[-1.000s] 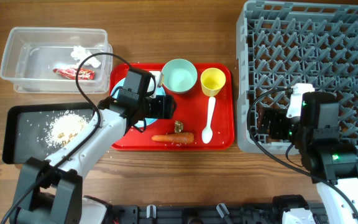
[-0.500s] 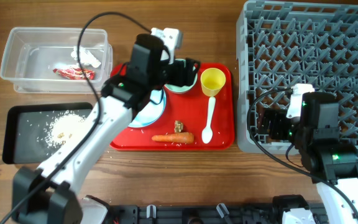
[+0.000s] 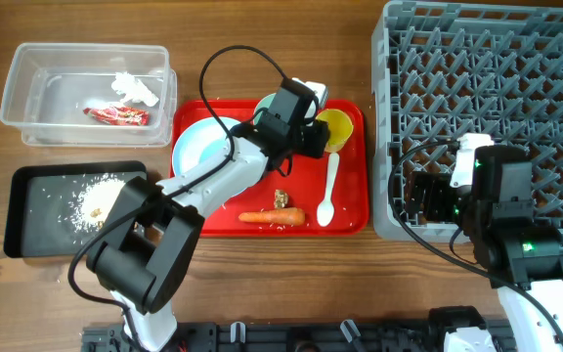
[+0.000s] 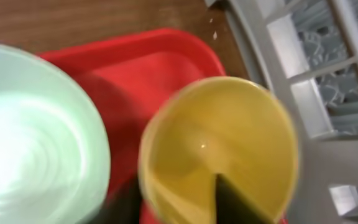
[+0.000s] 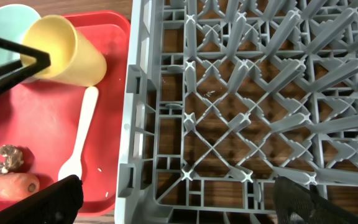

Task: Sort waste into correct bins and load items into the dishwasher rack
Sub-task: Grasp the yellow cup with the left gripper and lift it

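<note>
Left wrist: yellow cup [image 4: 219, 143] being grasped at rim by left hand [image 4: 176, 202], tilted on red tray [image 4: 160, 56]. Dishwasher rack [image 4: 328, 93] found just right of hand; right hand [image 5: 179, 202] open, empty.

Overhead looks straight down on the whole wooden table [image 3: 262, 49]. The left wrist view sits very close over a small yellow plastic cup [image 4: 229, 137]. The right wrist view looks down across a grey pegged plastic rack [image 5: 241, 81]. All three share the cup and the flat red plastic tray [image 5: 30, 118].
</note>
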Tool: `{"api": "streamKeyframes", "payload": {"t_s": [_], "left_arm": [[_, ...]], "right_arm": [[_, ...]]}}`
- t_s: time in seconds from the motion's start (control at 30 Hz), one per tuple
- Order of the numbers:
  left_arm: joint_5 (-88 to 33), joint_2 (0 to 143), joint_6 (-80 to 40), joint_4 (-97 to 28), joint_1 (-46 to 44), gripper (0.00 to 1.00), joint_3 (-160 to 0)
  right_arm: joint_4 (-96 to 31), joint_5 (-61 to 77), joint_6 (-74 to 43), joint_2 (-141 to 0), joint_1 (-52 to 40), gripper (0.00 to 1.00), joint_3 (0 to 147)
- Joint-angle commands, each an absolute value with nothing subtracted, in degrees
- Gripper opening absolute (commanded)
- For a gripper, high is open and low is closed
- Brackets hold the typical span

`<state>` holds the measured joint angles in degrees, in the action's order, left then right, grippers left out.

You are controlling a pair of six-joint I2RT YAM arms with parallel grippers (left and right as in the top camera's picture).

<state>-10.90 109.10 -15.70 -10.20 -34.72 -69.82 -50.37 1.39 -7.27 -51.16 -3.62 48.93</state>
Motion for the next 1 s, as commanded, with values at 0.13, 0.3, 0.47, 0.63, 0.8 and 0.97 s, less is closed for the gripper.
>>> {"api": "streamKeyframes", "payload": {"t_s": [0.13,0.3,0.47,0.63,0.8,0.97], "left_arm": [[-10.2,109.1,-17.3,-15.9,-34.6,0.04,-70.2],[-17.1,104.8,-21.8,-17.8,-31.8,0.04,-70.2],[-43.6,98.9,-24.9,-15.6,-24.4,0.04,-70.2],[-67.2,98.6,-24.8,-14.5,-18.9,0.04,-70.2],[-69.7,98.6,-24.9,-14.9,-18.2,0.04,-70.2],[-74.4,98.6,-24.9,-14.9,-18.6,0.04,-70.2]], "right_arm": [[-50.6,1.2,-7.7,-51.3,-3.8,1.00,50.3],[-49.3,-2.7,-9.5,-51.6,-3.8,1.00,50.3],[-43.2,5.0,-8.8,-55.7,-3.8,1.00,50.3],[-35.5,37.6,1.7,-62.3,-3.8,1.00,50.3],[-29.9,58.3,9.1,-65.2,-3.8,1.00,50.3],[-23.7,58.3,9.1,-65.3,-3.8,1.00,50.3]]}}
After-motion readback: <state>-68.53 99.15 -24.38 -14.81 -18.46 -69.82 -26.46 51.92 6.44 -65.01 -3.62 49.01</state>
